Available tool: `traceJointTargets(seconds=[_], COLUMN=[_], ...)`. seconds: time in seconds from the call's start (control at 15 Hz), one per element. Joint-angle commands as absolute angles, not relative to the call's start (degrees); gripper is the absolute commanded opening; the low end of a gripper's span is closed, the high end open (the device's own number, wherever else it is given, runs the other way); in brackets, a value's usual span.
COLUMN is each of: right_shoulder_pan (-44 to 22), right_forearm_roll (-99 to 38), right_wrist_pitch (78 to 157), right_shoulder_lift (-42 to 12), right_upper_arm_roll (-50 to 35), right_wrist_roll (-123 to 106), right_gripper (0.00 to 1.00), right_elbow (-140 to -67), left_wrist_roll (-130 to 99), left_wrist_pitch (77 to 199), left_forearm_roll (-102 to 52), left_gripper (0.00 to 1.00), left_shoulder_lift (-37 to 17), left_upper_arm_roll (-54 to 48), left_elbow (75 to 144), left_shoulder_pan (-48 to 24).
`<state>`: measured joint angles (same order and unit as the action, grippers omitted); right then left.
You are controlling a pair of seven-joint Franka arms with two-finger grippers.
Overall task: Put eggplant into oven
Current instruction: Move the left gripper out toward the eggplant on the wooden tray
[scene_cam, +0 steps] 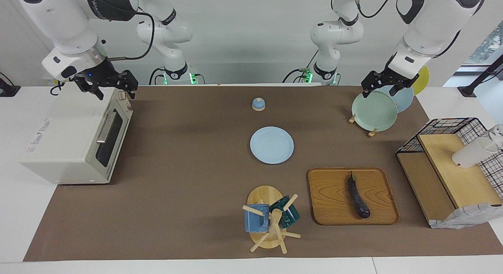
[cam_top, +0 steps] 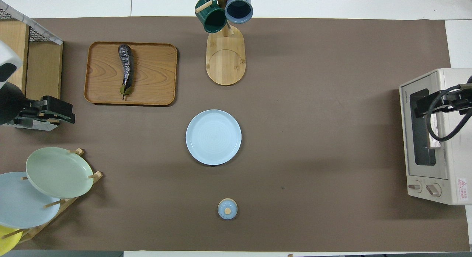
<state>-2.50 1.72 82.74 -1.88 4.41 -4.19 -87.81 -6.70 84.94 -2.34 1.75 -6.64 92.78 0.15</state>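
The eggplant (scene_cam: 358,197) lies on a wooden tray (scene_cam: 334,211) toward the left arm's end of the table. The oven (scene_cam: 74,144) door is closed. Left gripper (scene_cam: 377,85) beside the shelf and right gripper (scene_cam: 112,87) over the oven, jaws spread

1. Both arms are showing glossy white, rounded shells with dark grey or black bands at the joints.
2. Black cables are looping along the upper links of each arm.
3. Green lights are glowing at both bases.
4. The left gripper (scene_cam: 379,85) and the right gripper (scene_cam: 108,85) are showing as black, angular mechanisms under white wrist housings.
5. A small blue light is glowing on the right wrist.
6. Grey lettering is running across one upper link.
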Motion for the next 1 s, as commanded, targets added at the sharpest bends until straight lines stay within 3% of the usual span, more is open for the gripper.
traceJointTargets(seconds=[0.0, 0.73, 0.93], right_shoulder_pan=[-2.0, -2.0, -2.0], right_forearm_roll=[0.2, 0.2, 0.2], right_wrist_pitch=[81.6, 81.6, 81.6], right_shoulder_lift=[-1.3, -1.3, -1.3], right_upper_arm_roll=[4.3, 4.3, 4.3], right_wrist_roll=[-3.5, -3.5, -3.5], right_gripper=[1.0, 1.0, 1.0], right_elbow=[-88.2, -88.2, -88.2], left_wrist_roll=[-6.5, -7.1, -7.0], left_wrist_pitch=[85.8, 90.2, 90.4], left_forearm_roll=[-2.9, -2.9, -3.4], left_gripper=[1.0, 1.0, 1.0], left_shoulder_lift=[2.5, 2.7, -1.9], left_upper_arm_roll=[-7.1, -7.4, -7.3], left_elbow=[93.2, 93.9, 91.1], left_shoulder_pan=[0.9, 0.7, 0.8])
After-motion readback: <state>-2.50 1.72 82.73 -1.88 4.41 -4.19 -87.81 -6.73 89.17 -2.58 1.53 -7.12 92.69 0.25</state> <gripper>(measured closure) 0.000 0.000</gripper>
